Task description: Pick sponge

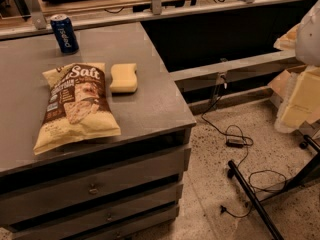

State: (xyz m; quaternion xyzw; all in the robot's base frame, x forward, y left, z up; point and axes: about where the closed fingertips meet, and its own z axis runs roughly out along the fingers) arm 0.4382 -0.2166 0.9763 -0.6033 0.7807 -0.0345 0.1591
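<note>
So, sponge (123, 77) lies flat on the gray table (150, 109), just beside the Salt chip bag (75, 106) near its top right corner, w/ a blue Pepsi can (64, 32) further back. Gripper (299, 101) is way off at the right edge, over the floor. It's released, wide open tbh.

Sponge (123, 77): small pale yellow foam block, rounded rectangle, sides slightly pinched, unmarked. Lying flat on grey table (150, 109), toward right side of top, just beside upper right corner of chip bag (75, 104); perhaps touching, hard to tell. Unheld; gripper (296, 103) far right, off table, well apart.
</note>
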